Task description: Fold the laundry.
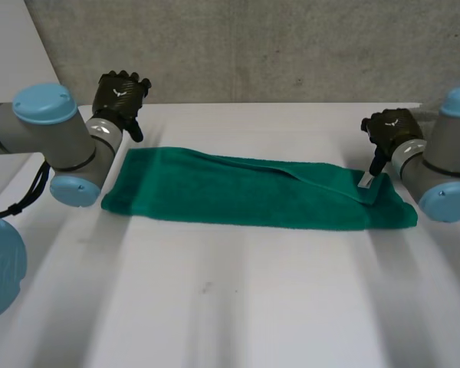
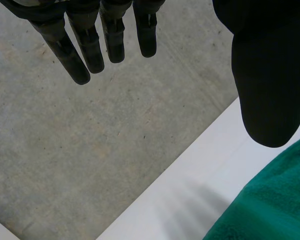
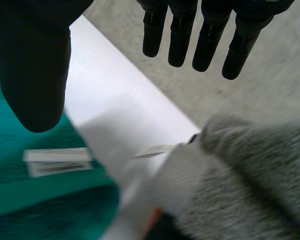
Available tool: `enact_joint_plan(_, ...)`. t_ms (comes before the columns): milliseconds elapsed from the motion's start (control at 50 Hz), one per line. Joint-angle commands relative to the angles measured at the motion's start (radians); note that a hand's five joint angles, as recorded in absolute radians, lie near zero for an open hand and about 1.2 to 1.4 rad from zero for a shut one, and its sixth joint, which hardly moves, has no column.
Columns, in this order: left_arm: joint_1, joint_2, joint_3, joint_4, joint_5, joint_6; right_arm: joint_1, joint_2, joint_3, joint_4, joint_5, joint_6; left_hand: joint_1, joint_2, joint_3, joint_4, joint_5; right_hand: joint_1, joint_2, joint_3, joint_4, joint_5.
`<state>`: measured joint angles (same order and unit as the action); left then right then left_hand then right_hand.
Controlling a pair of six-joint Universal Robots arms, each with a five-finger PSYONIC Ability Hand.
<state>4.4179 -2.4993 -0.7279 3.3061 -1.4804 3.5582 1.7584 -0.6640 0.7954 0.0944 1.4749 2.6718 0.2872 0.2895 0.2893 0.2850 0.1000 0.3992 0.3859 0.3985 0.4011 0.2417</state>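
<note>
Since the fingers (image 2: 112,40) of the left hand (image 1: 121,93) are straight and spread, and those of the right hand (image 1: 389,126) likewise, nothing is gripped. The left hand hovers off the green towel's (image 1: 238,192) far-left corner; the right is just above its right end, near the white label (image 3: 57,161). The towel lies flat across the table's middle, long side left to right, with a fold ridge running toward the right end.

Risks, as judged:
- A pinch catches only the top layer, so the layers slide apart.
- An uneven lift between the hands skews the fold.
- The far side sits near the table's far edge, so a drag could pull it over.
- Grey fuzzy mass (image 3: 250,170) beside the right hand, too blurred to identify. Possible snag.

The table (image 1: 238,307) is white, smooth and likely slippery. A concrete floor lies beyond.
</note>
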Motion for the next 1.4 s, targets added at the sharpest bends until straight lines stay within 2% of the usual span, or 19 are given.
enact_joint_plan(20,-0.003,0.056,-0.057,-0.016,0.015,-0.022,-0.007,0.121,-0.208,0.336,-0.028,0.082,-0.009,-0.012,-0.011,-0.007,0.004,0.084,0.097,0.084,0.082,0.067)
enact_joint_plan(80,-0.006,0.074,-0.081,-0.014,0.029,-0.027,-0.013,0.15,-0.232,0.366,-0.03,0.08,-0.015,-0.017,-0.017,-0.013,-0.002,0.095,0.109,0.096,0.093,0.078)
enact_joint_plan(240,-0.018,0.089,-0.099,-0.014,0.04,-0.029,-0.027,0.192,-0.202,0.194,-0.038,0.08,-0.024,-0.026,-0.026,-0.022,-0.011,0.154,0.167,0.155,0.152,0.137)
enact_joint_plan(580,-0.02,0.089,-0.102,-0.016,0.038,-0.033,-0.024,0.242,-0.229,0.074,-0.03,0.051,-0.039,-0.041,-0.041,-0.036,-0.026,0.327,0.34,0.328,0.325,0.31)
enact_joint_plan(660,-0.017,0.092,-0.108,-0.014,0.037,-0.033,-0.019,0.256,-0.246,0.053,-0.034,0.04,-0.041,-0.044,-0.044,-0.039,-0.029,0.497,0.51,0.498,0.495,0.48)
enact_joint_plan(680,-0.017,0.091,-0.11,-0.014,0.037,-0.035,-0.017,0.261,-0.254,0.045,-0.038,0.036,-0.041,-0.044,-0.044,-0.039,-0.029,0.698,0.711,0.699,0.696,0.681)
enact_joint_plan(720,-0.017,0.089,-0.11,-0.016,0.037,-0.033,-0.016,0.261,-0.262,0.033,-0.042,0.033,-0.047,-0.05,-0.049,-0.045,-0.035,0.945,0.959,0.946,0.944,0.928)
enact_joint_plan(740,-0.017,0.089,-0.11,-0.016,0.037,-0.035,-0.011,0.258,-0.265,0.019,-0.05,0.03,-0.05,-0.053,-0.052,-0.048,-0.038,0.997,1.01,0.997,0.995,0.98)
enact_joint_plan(1000,-0.011,0.089,-0.105,-0.016,0.037,-0.038,0.026,0.144,-0.2,-0.019,-0.07,0.026,-0.053,-0.056,-0.055,-0.051,-0.04,0.997,1.01,0.998,0.995,0.98)
enact_joint_plan(1040,-0.011,0.088,-0.104,-0.014,0.037,-0.039,0.039,0.114,-0.185,0.013,-0.074,0.031,-0.059,-0.061,-0.061,-0.057,-0.046,0.997,1.01,0.998,0.995,0.98)
enact_joint_plan(1140,-0.008,0.071,-0.09,-0.014,0.037,-0.039,0.075,-0.113,-0.07,0.111,-0.12,0.106,-0.113,-0.115,-0.115,-0.11,-0.1,0.997,1.01,0.998,0.995,0.98)
enact_joint_plan(1240,-0.008,0.043,-0.042,-0.065,0.029,-0.044,0.114,-0.319,0.017,0.062,-0.194,0.21,-0.113,-0.115,-0.115,-0.11,-0.1,0.997,1.01,0.998,0.995,0.98)
enact_joint_plan(1400,-0.021,-0.015,0.015,-0.157,0.034,-0.044,0.161,-0.564,0.085,0.045,-0.22,0.33,-0.113,-0.115,-0.115,-0.11,-0.1,0.997,1.01,0.998,0.995,0.98)
